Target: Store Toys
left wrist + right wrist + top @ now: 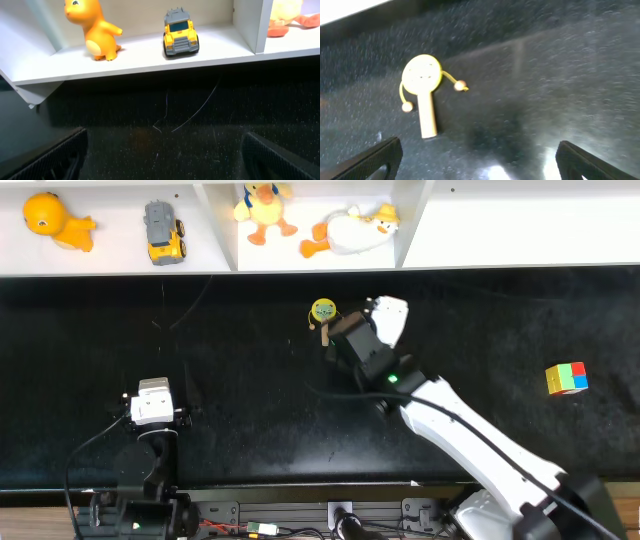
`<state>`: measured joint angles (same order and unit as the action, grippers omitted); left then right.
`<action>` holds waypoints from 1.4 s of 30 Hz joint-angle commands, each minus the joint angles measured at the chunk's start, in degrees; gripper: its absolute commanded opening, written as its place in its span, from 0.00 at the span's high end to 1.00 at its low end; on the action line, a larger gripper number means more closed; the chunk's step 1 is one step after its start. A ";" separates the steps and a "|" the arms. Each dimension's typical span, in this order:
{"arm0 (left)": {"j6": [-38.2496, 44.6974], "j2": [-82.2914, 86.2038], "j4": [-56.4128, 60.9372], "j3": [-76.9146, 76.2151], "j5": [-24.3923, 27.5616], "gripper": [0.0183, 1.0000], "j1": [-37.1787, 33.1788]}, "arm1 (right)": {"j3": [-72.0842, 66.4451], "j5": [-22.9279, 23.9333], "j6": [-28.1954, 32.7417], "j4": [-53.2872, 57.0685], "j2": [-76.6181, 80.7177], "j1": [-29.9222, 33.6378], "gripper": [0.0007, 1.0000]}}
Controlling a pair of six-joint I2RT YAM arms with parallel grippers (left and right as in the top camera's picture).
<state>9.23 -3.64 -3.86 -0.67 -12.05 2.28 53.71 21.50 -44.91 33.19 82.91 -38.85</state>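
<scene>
Hovering with right tool spread just near-right of the yellow rattle drum, flat on the worktop before the far shelf, seemingly to straddle its handle for storing, with left tool parked near-left, likewise spread.

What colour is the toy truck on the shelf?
Yellow toy truck with grey top and bumper; clearest in the left wrist view.

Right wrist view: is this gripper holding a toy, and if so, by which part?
Nothing is held. The right gripper is open, and the yellow rattle drum lies untouched on the black table, apart from both fingers.
</scene>
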 commanded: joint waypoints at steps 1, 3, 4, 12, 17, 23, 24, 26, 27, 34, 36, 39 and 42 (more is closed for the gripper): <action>0.83 0.59 -0.09 0.22 0.59 0.00 0.42 | 4.92 -5.07 3.82 0.37 3.56 -1.40 0.00; 0.83 0.59 -0.09 0.22 0.59 0.00 0.42 | 6.69 -5.84 4.00 1.90 5.35 -2.03 0.00; 0.81 0.59 -0.09 0.22 0.59 0.00 0.42 | 7.69 -6.23 4.00 3.06 6.34 -2.38 0.00; 0.83 0.59 -0.09 0.22 0.59 0.00 0.42 | 13.94 -8.33 6.80 6.27 13.42 -3.50 0.00; 0.83 0.59 -0.09 0.22 0.59 0.00 0.42 | 16.48 -8.33 6.82 8.85 16.26 -3.43 0.00; 0.83 0.59 -0.09 0.22 0.61 0.00 0.42 | 17.07 -8.44 7.87 10.12 18.58 -2.16 0.00; 0.83 0.59 -0.09 0.22 0.59 0.00 0.42 | 17.07 -8.63 8.39 10.14 18.95 -1.86 0.00; 0.83 0.59 -0.09 0.22 0.59 0.00 0.42 | 17.11 -9.09 9.66 10.12 19.89 -1.03 0.01; 0.83 0.59 -0.09 0.22 0.59 0.00 0.42 | 17.18 -9.09 9.84 10.12 20.28 -0.68 0.01; 0.83 0.59 -0.09 0.22 0.59 0.00 0.42 | 18.10 -9.53 12.09 9.42 22.03 1.57 0.02; 0.83 0.59 -0.09 0.22 0.59 0.00 0.42 | 18.21 -10.03 13.20 8.63 22.08 1.84 0.03; 0.83 0.59 -0.09 0.22 0.59 0.00 0.42 | 18.21 -10.12 14.38 7.23 22.08 1.86 0.03; 0.83 0.59 -0.09 0.22 0.59 0.00 0.42 | 18.21 -11.32 15.41 7.13 22.10 1.77 0.03</action>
<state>9.23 -3.64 -3.86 -0.67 -12.03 2.28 70.08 11.49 -31.46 40.66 104.60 -37.12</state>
